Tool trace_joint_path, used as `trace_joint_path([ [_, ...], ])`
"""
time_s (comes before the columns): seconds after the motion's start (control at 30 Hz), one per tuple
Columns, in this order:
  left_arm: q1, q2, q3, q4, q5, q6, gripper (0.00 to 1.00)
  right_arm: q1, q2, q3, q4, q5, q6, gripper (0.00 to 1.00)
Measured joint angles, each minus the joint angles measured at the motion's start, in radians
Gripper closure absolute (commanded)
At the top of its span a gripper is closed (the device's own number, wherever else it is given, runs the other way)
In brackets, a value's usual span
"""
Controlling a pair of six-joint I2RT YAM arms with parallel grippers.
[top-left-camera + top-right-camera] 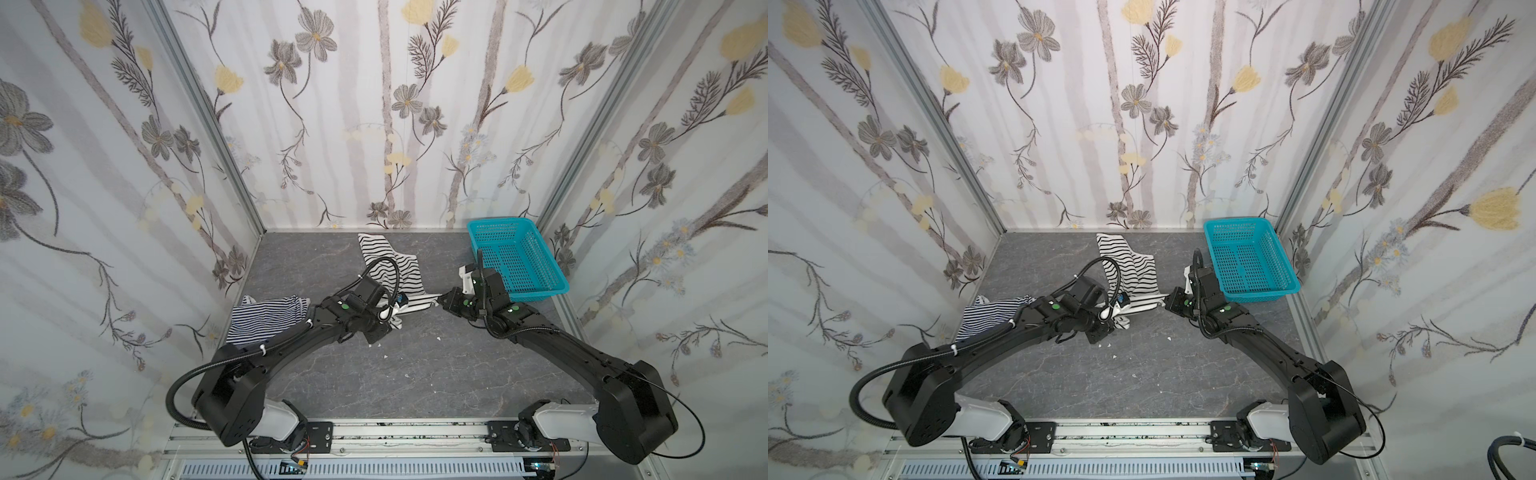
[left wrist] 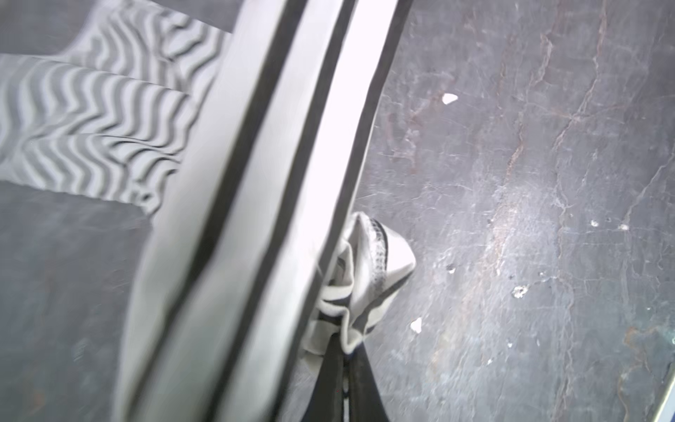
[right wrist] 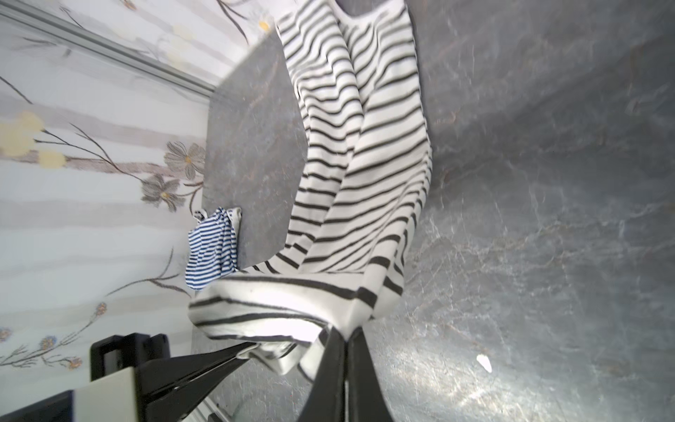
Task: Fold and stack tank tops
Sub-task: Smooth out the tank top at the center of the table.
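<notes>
Mid-bench, toward the back wall, the wide-striped tank top (image 1: 390, 266) (image 1: 1133, 266) lies rumpled lengthwise; far end flat on the grey bench (image 1: 415, 365) (image 1: 1142, 374), near edge lifted off it and pulled into a taut band between the two arms. Left arm (image 1: 291, 345) reaches in from the left; left jaws closed tight, pinching a bunched corner of that top, seam and black stripes visible in the left wrist view (image 2: 365, 277); rest of the cloth there is blurred. Right arm (image 1: 561, 345) reaches in from the right; right jaws closed on the opposite end of the same edge; right wrist view shows the fabric (image 3: 365, 164) folded over just at the tips and running away from them along the bench (image 3: 548, 219).

Fine-striped tank top (image 1: 266, 322) (image 1: 988, 318) lies folded into a flat, rough rectangle at the left side of the bench, apart from the other top; left arm crosses over its near part in both top views; also seen small in the right wrist view (image 3: 210, 252), close to the side wall. The wide-striped top is not yet folded; not stacked.

Teal basket (image 1: 540, 294) (image 1: 1262, 296) sits at the right rear corner, just behind the right wrist; a few small white flecks (image 1: 386, 357) (image 2: 449, 98) lie on the bench.
</notes>
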Motion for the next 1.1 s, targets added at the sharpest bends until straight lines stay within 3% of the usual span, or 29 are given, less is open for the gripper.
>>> trace_joint_path([
  [0.27, 0.264, -0.183, 0.025, -0.129, 0.0, 0.156, 1.0, -0.079, -0.02, 0.115, -0.069, -0.048, -0.061, 1.0],
  [0.4, 0.391, -0.189, 0.085, -0.16, 0.023, 0.214, 1.0, -0.108, -0.063, 0.128, -0.098, -0.069, -0.07, 1.0],
  [0.57, 0.545, -0.124, 0.258, -0.182, 0.095, 0.233, 1.0, -0.143, -0.135, 0.158, -0.139, -0.097, -0.077, 1.0],
  [0.97, 0.584, 0.056, 0.874, -0.19, 0.215, 0.034, 1.0, -0.151, -0.203, 0.608, -0.346, -0.106, -0.163, 1.0],
  [1.1, 0.584, 0.055, 1.001, -0.189, 0.23, -0.036, 1.0, -0.151, -0.216, 0.729, -0.422, -0.105, -0.194, 1.0],
])
